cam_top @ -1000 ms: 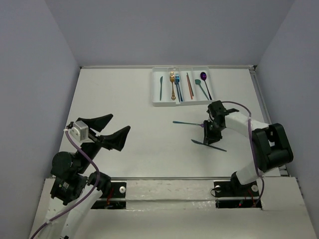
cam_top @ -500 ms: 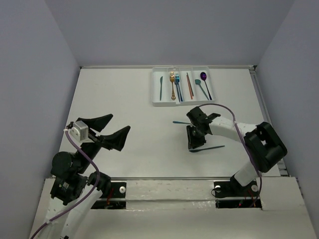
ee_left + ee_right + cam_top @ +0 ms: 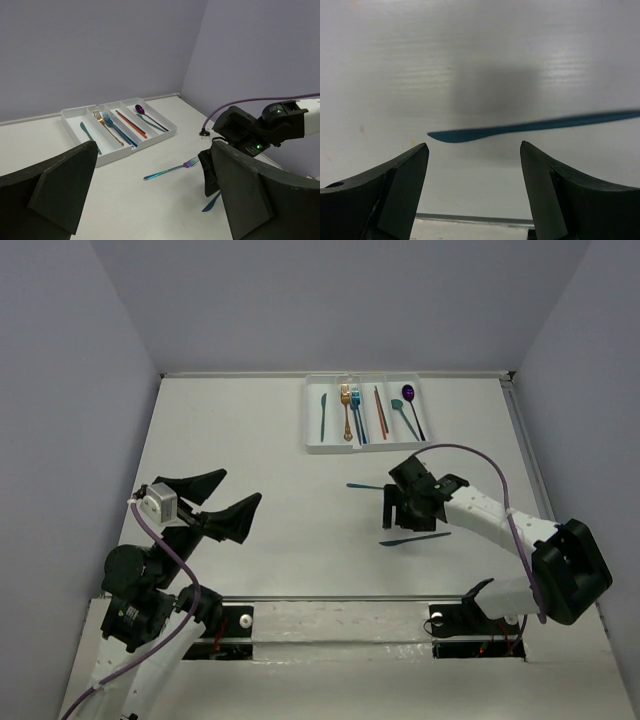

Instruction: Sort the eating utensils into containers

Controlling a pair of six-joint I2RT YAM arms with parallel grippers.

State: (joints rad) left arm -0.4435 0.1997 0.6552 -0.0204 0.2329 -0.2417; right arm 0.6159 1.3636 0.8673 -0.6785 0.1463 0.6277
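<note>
Right wrist view: right gripper (image 3: 474,146), jaws newly spread wide, holds nothing. The teal knife (image 3: 535,125), turned since a second ago, lies flat on the table (image 3: 470,50), well apart from the tray (image 3: 330,448). Judged: realigned, not yet grasped.

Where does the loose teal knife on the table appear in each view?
Top external: teal knife lies right of centre, just nearer than the right pincer.
Left wrist: only the teal knife's tip shows, lower right, below the right pincer.
Right wrist: teal knife runs across the middle, just above the open right pincer's fingertips.
Shared landmark: the right pincer, beside the knife in every view.
</note>
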